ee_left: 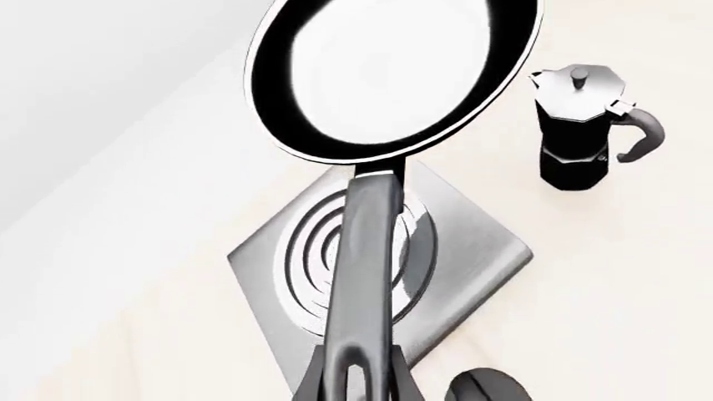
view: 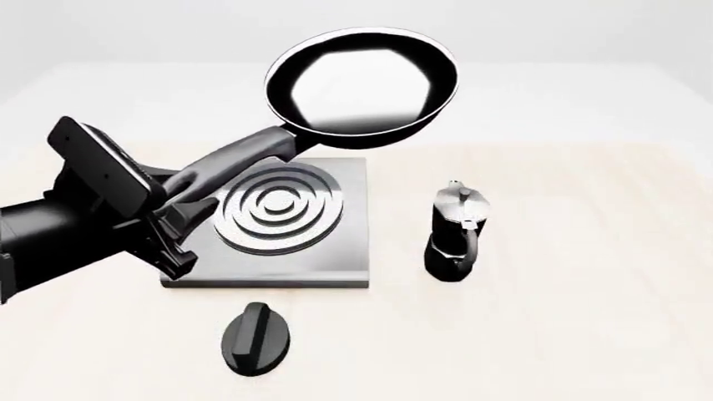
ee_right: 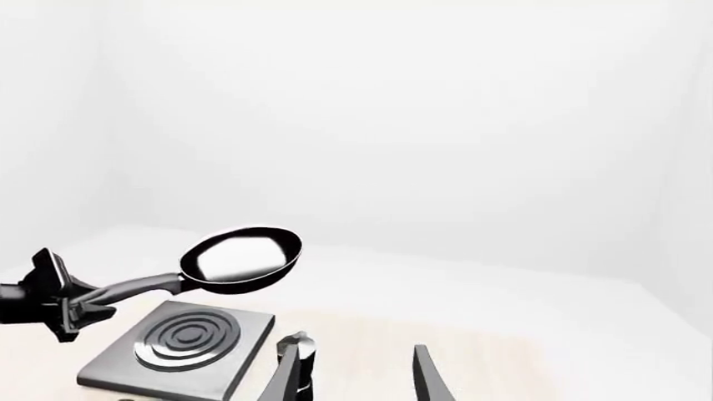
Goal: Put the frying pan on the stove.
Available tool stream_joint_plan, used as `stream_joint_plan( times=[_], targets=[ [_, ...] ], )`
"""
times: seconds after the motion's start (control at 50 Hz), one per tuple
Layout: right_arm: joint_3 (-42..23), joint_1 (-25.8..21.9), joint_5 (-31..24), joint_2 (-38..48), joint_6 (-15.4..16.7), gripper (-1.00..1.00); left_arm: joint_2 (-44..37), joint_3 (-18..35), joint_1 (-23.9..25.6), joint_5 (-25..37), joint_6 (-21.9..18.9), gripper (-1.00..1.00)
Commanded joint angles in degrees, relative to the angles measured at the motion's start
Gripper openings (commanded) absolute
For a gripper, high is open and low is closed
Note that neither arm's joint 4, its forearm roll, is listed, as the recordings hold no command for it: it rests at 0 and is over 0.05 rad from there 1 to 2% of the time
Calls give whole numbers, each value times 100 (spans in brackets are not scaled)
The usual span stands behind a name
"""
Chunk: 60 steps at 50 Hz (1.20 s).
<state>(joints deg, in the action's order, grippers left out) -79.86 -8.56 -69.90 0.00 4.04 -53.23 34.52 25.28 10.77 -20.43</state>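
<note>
The frying pan (view: 362, 82) is in the air, black with a pale glossy inside, hovering above and beyond the far edge of the stove (view: 334, 251). My left gripper (view: 179, 209) is shut on the end of its long grey handle (view: 240, 159), left of the burner rings (view: 276, 207). The left wrist view looks along the handle (ee_left: 362, 267) to the pan (ee_left: 390, 67), with the stove (ee_left: 479, 251) below. My right gripper (ee_right: 359, 380) is open and holds nothing. It is outside the front view. From it I see the pan (ee_right: 240, 257) and stove (ee_right: 112, 368).
A black-and-silver moka pot (view: 455, 230) stands upright right of the stove, also seen as the moka pot (ee_left: 579, 125) in the left wrist view. A black oval knob (view: 256, 337) lies on the table in front of the stove.
</note>
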Motion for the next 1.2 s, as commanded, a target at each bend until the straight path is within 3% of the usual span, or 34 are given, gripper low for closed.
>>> stream_joint_plan(
  times=[0.02,0.26,0.7,1.2],
  targets=[
    [110,66,0,0,-59,100,608,-323,-186,-77,172,-100],
    [119,75,0,0,-63,100,1508,-868,-379,345,250,-100],
    [119,78,0,0,-55,100,2470,-1202,-764,938,254,-100],
    [111,82,0,0,-23,100,2651,-1724,-1025,745,210,-100]
  ],
)
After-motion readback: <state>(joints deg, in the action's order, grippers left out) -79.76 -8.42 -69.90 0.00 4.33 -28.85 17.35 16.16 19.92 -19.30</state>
